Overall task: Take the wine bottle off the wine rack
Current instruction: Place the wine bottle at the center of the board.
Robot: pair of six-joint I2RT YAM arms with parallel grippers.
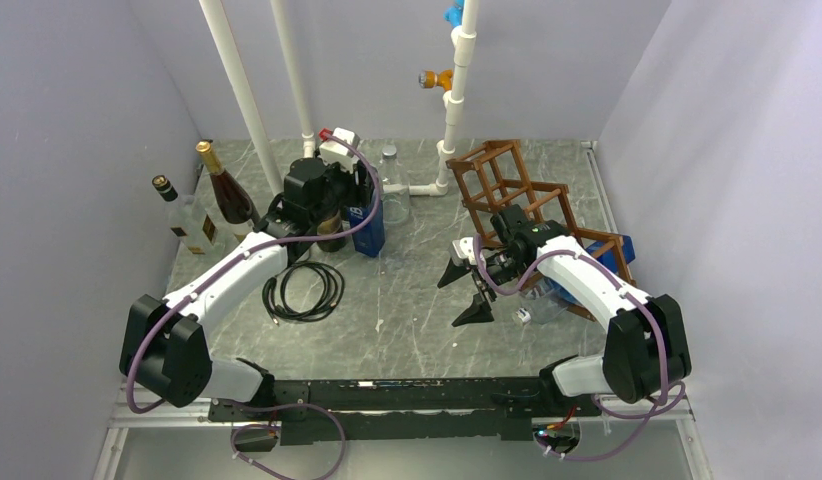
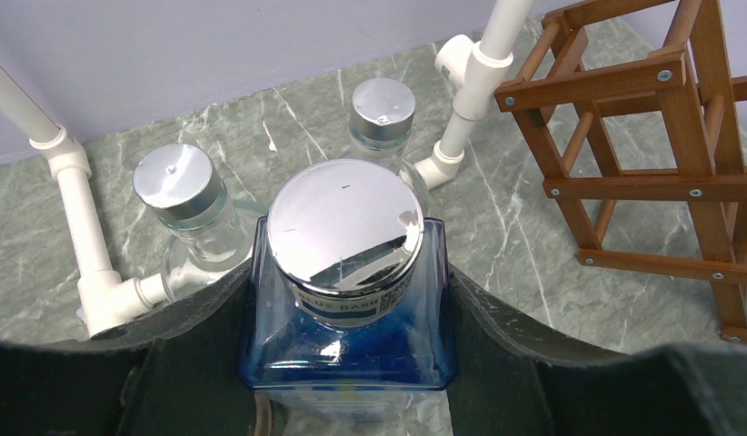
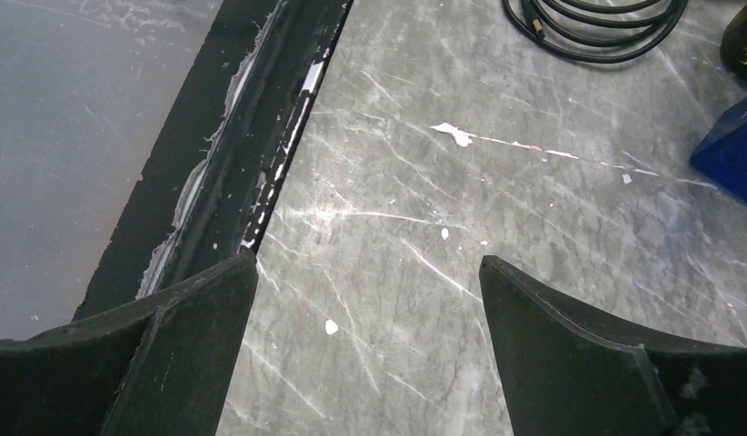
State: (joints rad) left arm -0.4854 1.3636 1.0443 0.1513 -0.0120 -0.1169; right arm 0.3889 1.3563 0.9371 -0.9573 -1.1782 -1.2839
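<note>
The reddish-brown wooden wine rack (image 1: 507, 190) stands at the back right; it also shows in the left wrist view (image 2: 661, 136). My left gripper (image 1: 352, 210) is shut on a square blue bottle (image 2: 352, 309) with a silver cap, which stands upright on the table (image 1: 370, 225); both fingers (image 2: 497, 345) press its sides. My right gripper (image 1: 462, 295) is open and empty, low over the bare marble (image 3: 368, 263), in front of the rack. A blue thing (image 1: 617, 255) lies at the rack's near right end, partly hidden by my right arm.
Two wine bottles (image 1: 225, 190) (image 1: 182, 215) stand by the left wall. Two clear bottles with silver caps (image 2: 177, 182) (image 2: 382, 102) stand behind the blue one. White pipes (image 1: 452, 100) rise at the back. A black cable coil (image 1: 305, 290) lies near the left arm. The table's black front edge (image 3: 252, 154) shows.
</note>
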